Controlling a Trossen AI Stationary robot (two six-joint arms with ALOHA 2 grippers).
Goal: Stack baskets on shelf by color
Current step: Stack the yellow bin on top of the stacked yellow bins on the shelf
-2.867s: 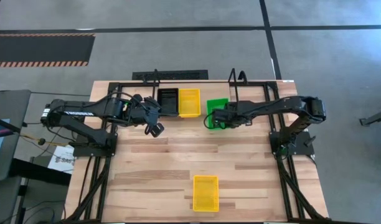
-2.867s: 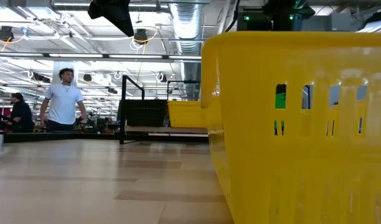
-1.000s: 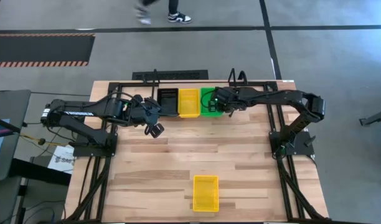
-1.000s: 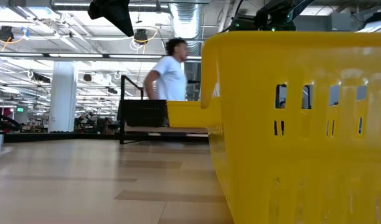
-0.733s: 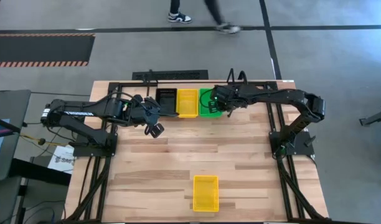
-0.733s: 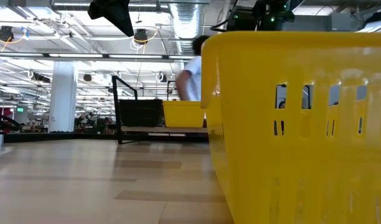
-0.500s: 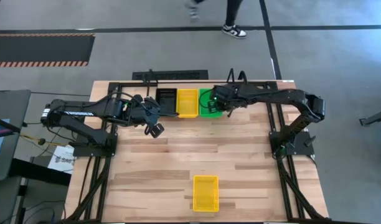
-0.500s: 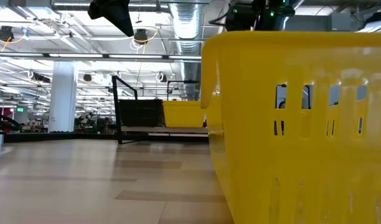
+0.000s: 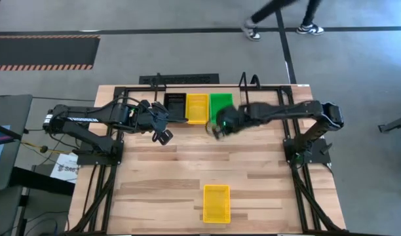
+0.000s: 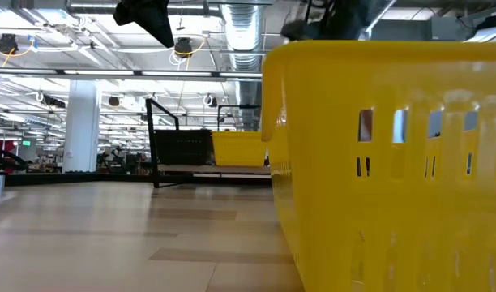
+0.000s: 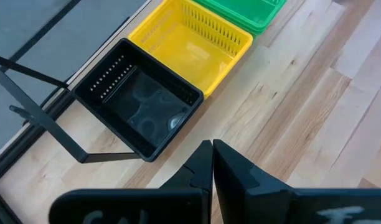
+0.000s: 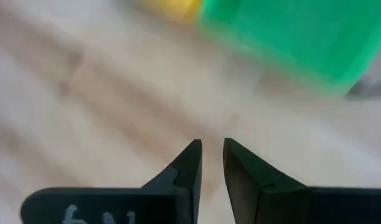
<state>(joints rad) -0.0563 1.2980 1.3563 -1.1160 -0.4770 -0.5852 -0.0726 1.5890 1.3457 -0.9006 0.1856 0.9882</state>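
We see three baskets side by side on the shelf at the far edge of the surface: a black basket, a yellow basket touching it, and a green basket next to that. In the left wrist view the black basket and the yellow basket are open-topped with nothing loose inside them; whether each is a single basket or a nested stack we cannot tell. The green basket shows only at its edge there.

The right gripper hangs just in front of the green basket, apart from it; its fingers stand slightly spread with a narrow gap and pinch nothing, the green basket lying ahead of them. The left gripper waits just in front of the black basket, its fingers pressed together on nothing.

A lone yellow basket sits well apart at the near edge of the surface, filling much of the low view.

Beyond the surface lies grey floor with a dark line, where a person's legs cross. The low view shows a hall with ceiling ducts and lights.
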